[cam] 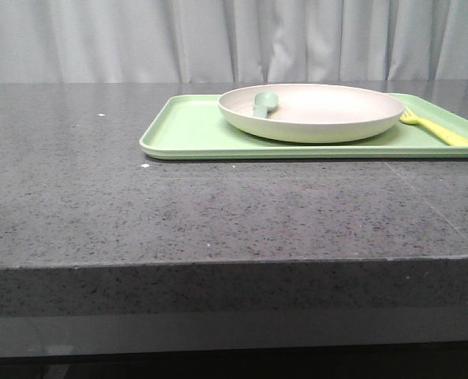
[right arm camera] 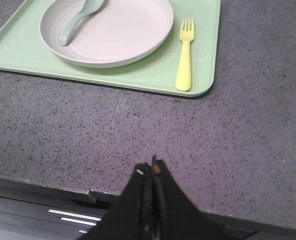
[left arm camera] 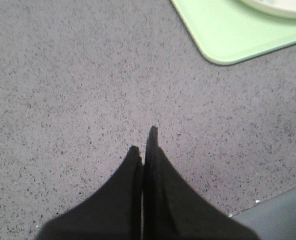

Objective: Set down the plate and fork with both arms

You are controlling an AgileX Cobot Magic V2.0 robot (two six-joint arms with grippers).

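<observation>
Right gripper [right arm camera: 151, 170] closed, near tray [right arm camera: 33, 55] holding plate [right arm camera: 123, 30], fork [right arm camera: 184, 60].

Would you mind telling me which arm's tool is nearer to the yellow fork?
Right. The right tool has the fork in its view; the left tool sees only the tray's opposite corner.

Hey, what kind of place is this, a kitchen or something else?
Probably a staged test bench, not a real kitchen. A speckled grey stone counter holds only a green tray with a plate, spoon and yellow fork. Plain pale curtains hang behind it, and no sink or stove shows.
</observation>
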